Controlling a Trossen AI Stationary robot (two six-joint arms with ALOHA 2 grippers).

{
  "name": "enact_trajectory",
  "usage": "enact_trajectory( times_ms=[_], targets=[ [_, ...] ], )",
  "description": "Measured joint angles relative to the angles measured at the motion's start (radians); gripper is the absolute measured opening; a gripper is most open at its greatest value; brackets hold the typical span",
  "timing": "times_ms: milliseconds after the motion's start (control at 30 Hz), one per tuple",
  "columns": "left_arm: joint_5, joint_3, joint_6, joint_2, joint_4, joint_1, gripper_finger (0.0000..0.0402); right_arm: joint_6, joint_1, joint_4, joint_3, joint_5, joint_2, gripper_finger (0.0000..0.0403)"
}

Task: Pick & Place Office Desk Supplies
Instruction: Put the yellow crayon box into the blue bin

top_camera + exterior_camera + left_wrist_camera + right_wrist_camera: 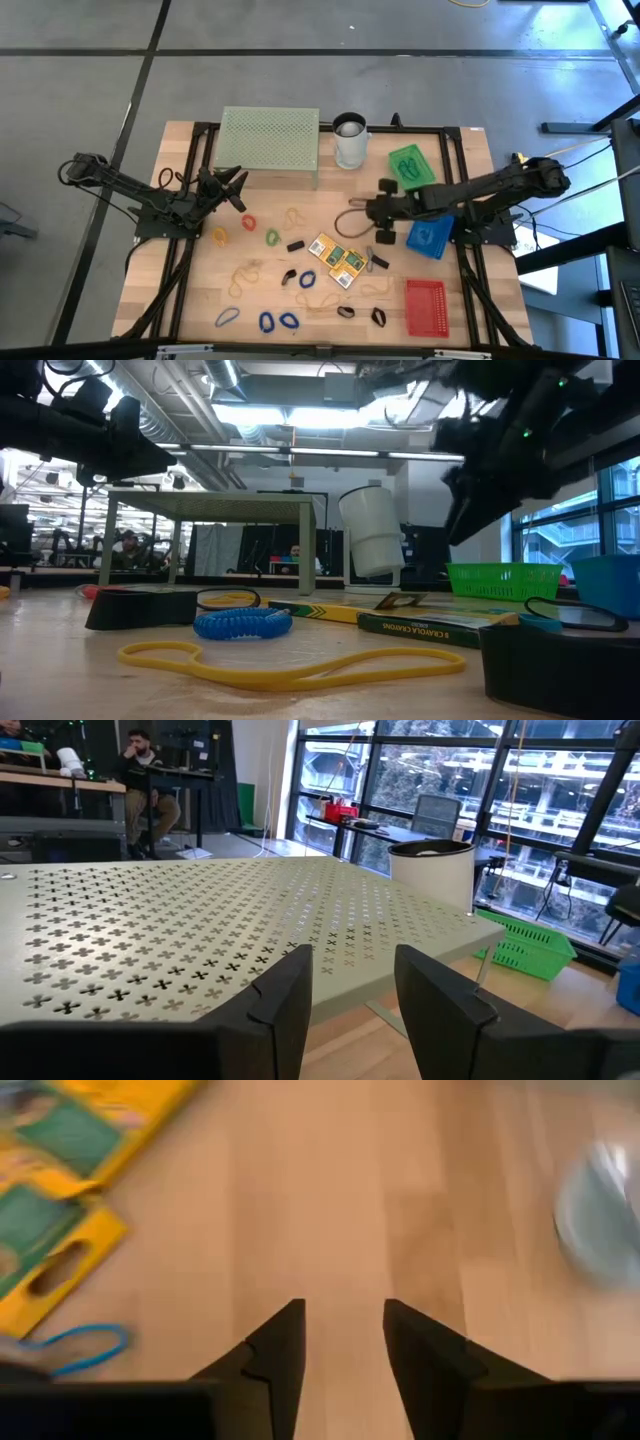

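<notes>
The office desk supplies lie loose on the wooden table: yellow card packs [338,260], red [247,222], green [272,237] and blue [266,322] rubber bands, and black binder clips [296,245]. My right gripper [375,215] hangs open above bare wood, slanting down. It is beyond the card packs [60,1210]. Nothing is between its fingers [275,1355]. My left gripper [235,190] waits open and level at the near edge of the pale green mesh stand [200,920], holding nothing.
At the table's far edge stand the mesh stand [270,148] and the white cup [350,140]. A green basket [412,165], a blue basket [430,237] and a red basket [425,305] line the right side. People sit in the room beyond the table [150,780].
</notes>
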Motion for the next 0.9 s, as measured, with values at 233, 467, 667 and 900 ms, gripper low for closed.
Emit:
enact_trajectory(
  times_ms=[233,467,667,900],
  targets=[
    [0.000,0.000,0.000,0.000,0.000,0.000,0.0139,-0.157,0.043,0.051,0.000,-0.197,0.003,0.0127],
    [0.000,0.000,0.000,0.000,-0.001,0.000,0.0139,-0.161,0.075,0.156,0.000,-0.249,0.071,0.0127],
    [0.000,0.000,0.000,0.000,0.000,0.000,0.0139,-0.160,0.109,0.264,0.000,-0.281,0.189,0.0127],
    [0.000,0.000,0.000,0.000,0.000,0.000,0.0139,-0.161,0.154,0.425,0.000,-0.228,0.281,0.0127]
  ],
)
